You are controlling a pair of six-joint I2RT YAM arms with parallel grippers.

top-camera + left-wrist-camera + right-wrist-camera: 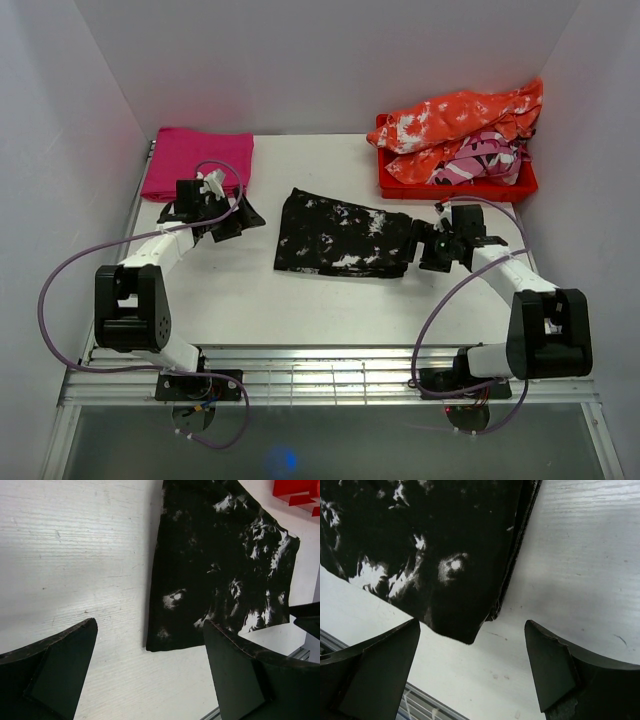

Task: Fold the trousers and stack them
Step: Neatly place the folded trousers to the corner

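Folded trousers lie mid-counter between two open, empty robot pincers.

The trousers (343,234), black with white splotches, are folded into a compact, roughly rectangular bundle lying flat near the middle of the pale counter (250,290). The left pincer (243,217) sits off the bundle's left edge with a strip of bare counter between them; its jaws are spread wide with nothing between them. The right pincer (427,246) sits just beside the bundle's right edge, jaws also spread wide and holding nothing; its wrist view shows the layered edge of the fold close ahead of the fingers. At the far left lies a plain magenta folded cloth (195,160). At the far right a red tray (455,186) holds an orange-and-white splotched garment (460,118) heaped over a pink patterned one (482,160).
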